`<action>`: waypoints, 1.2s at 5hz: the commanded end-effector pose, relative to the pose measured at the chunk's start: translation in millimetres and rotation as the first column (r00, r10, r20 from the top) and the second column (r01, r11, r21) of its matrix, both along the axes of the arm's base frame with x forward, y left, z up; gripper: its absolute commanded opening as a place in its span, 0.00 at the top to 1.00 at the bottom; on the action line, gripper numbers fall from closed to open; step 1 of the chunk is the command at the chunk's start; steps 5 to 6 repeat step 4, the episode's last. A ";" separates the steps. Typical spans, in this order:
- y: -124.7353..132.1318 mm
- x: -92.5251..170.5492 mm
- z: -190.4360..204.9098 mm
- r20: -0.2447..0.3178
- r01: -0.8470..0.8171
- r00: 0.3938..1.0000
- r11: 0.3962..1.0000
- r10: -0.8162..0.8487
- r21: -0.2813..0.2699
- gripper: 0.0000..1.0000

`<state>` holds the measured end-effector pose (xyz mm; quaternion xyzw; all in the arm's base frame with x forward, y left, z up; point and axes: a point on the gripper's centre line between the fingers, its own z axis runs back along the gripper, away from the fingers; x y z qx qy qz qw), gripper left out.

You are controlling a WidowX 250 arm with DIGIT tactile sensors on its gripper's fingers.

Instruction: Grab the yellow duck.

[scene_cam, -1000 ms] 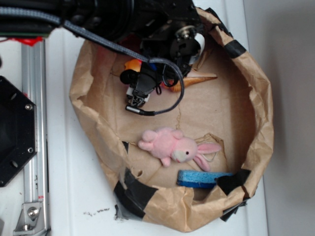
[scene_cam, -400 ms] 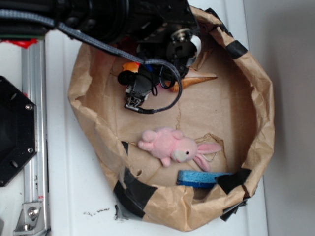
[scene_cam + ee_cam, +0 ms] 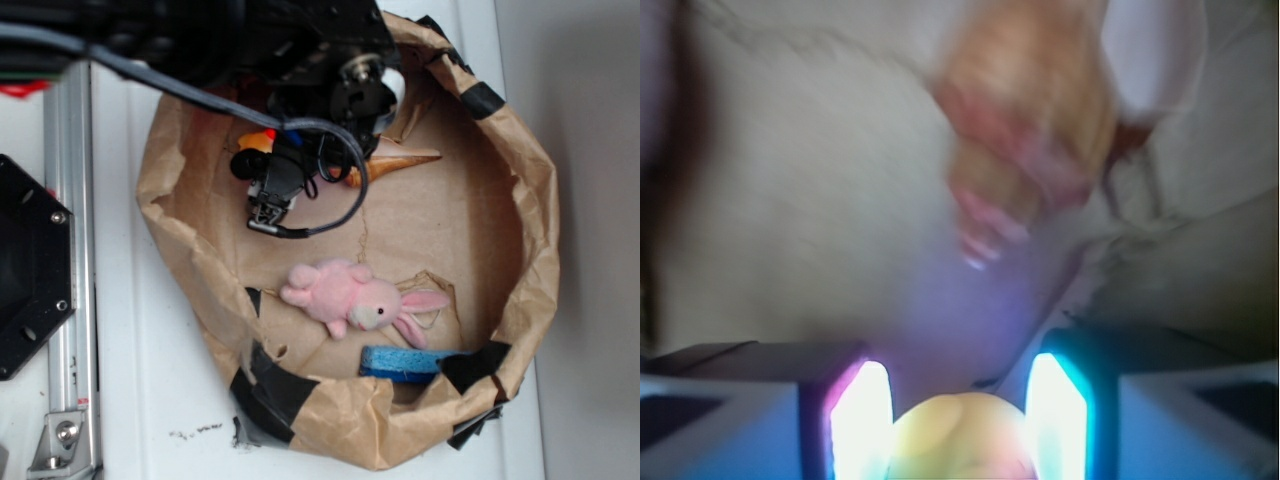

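Lining a white table [image 3: 150,400], crumpled taped brown paper basin [image 3: 530,260], grey wall.

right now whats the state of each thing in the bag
yellow duck: between the end effector fingers, mostly hidden by the arm from outside
end effector: fingers either side of the duck, contact unclear
seashell: lying flat, partly under the arm
pink bunny: lying on its side, untouched
blue sponge: flat against the bag wall
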<state>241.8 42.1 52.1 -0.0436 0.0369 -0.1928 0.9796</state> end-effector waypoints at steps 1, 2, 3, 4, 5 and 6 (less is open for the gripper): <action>-35.6 31.6 118.2 0.285 -0.164 0.942 0.984 0.179 -0.074 1.00; -46.5 36.1 167.7 0.277 -0.176 0.944 0.983 0.181 -0.043 1.00; -50.9 38.8 195.5 0.271 -0.204 0.939 0.978 0.210 -0.054 1.00; -53.7 38.9 188.2 0.264 -0.229 0.937 0.973 0.230 -0.037 1.00; -53.7 38.9 188.2 0.264 -0.229 0.937 0.973 0.230 -0.037 1.00; -53.7 38.9 188.2 0.264 -0.229 0.937 0.973 0.230 -0.037 1.00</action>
